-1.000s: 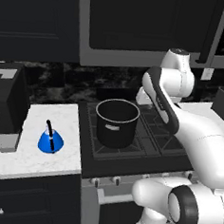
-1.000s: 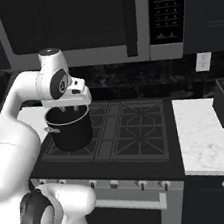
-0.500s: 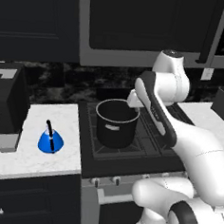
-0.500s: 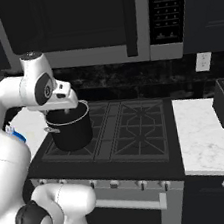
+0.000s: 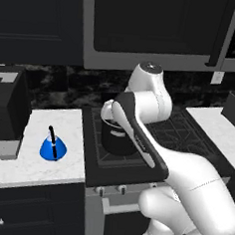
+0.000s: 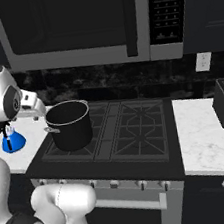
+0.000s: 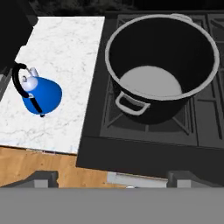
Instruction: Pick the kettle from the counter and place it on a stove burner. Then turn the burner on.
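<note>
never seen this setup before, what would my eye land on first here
Most likely the kettle, small and bright blue, standing alone on the white counter left of the cooktop. Next comes the large black pot, empty, on the front-left burner beside that counter. The robot's white arm crosses the scene above the pot.

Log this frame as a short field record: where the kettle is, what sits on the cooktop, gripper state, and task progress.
kettle: kettle stands upright on the counter, left of the cooktop, apart from the pot
pot: large black pot sits on the stove burner at the cooktop's front left
free burners: grates to the right of the pot carry nothing
gripper: gripper open, holding nothing, above the cooktop's front edge
knobs: small silver knobs along the stove front
progress: kettle not yet picked up
</note>
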{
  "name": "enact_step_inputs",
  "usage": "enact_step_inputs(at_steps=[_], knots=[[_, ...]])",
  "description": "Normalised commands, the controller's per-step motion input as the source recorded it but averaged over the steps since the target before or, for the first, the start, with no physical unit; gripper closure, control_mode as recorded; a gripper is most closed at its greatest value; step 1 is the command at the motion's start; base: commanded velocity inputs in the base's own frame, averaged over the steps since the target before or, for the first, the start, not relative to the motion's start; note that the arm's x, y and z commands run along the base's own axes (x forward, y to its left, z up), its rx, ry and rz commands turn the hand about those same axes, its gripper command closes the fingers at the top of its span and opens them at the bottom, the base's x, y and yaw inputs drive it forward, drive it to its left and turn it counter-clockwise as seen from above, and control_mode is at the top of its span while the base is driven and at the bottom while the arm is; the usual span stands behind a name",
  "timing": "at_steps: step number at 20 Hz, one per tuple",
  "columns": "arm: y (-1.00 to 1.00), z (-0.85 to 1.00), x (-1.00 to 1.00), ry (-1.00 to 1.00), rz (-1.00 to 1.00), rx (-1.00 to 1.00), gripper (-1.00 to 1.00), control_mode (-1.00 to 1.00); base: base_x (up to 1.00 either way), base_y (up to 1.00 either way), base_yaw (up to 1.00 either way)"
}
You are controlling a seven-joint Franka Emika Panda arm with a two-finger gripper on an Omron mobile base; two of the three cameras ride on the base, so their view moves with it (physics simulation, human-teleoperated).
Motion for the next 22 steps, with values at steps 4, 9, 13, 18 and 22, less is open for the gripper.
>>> enact_step_inputs(at_steps=[4,9,13,18,22], knots=[[1.0,0.0,-0.09,0.0,0.0,0.03,-1.0,-1.0,0.0,0.0,0.0],[1.0,-0.22,0.05,0.0,0.0,0.0,-1.0,-1.0,0.0,0.0,0.0],[1.0,-0.44,0.52,0.09,0.01,-0.03,-1.0,-1.0,0.0,0.0,0.0],[0.75,-0.26,0.67,0.06,0.03,-0.07,-1.0,-1.0,0.0,0.0,0.0],[0.07,-0.09,0.08,0.0,0.02,-0.02,-1.0,-1.0,0.0,0.0,0.0]])
